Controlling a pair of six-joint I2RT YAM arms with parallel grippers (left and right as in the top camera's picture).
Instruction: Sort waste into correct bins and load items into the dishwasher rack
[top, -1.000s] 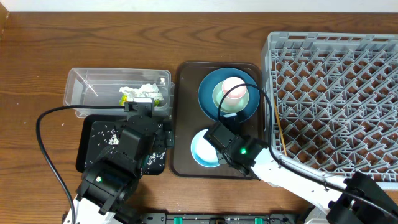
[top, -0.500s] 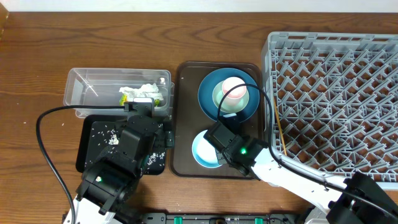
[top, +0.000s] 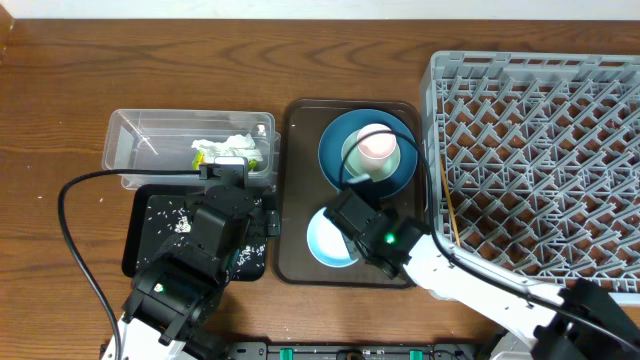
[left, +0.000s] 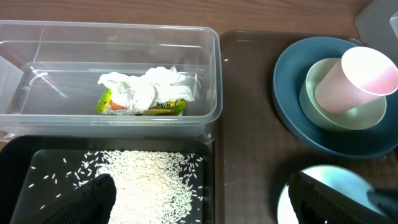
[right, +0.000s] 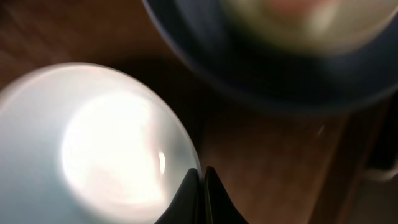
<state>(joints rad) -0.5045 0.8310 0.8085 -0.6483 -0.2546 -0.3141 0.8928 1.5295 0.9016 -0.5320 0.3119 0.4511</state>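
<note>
The left tool (left: 208, 199) hangs released, its fingers wide apart, over the near edge of the black tray (top: 140, 255), with nothing between them. Rice (left: 149, 180) is scattered across that tray, thickest towards its right half. Just behind it, touching its far edge, stands the clear tub (top: 130, 150), which holds the crumpled napkin (left: 146, 87) with the yellow-green wrapper (left: 161, 107) tucked under and beside it. To the right of both bins lies the brown tray (top: 300, 180). On its far half sits the blue plate (top: 330, 150), with the green bowl (left: 367, 115) on it and the cup (left: 357, 78) standing upright in that bowl. On the near half is the light-blue bowl (right: 93, 143). The right tool (right: 201, 186) is closed on this bowl's right rim, with the rim pinched between its tips. The chopsticks (top: 448, 215) are inside the rack (top: 540, 160), along its left edge. The rack fills the right side of the bench (top: 60, 90).
</note>
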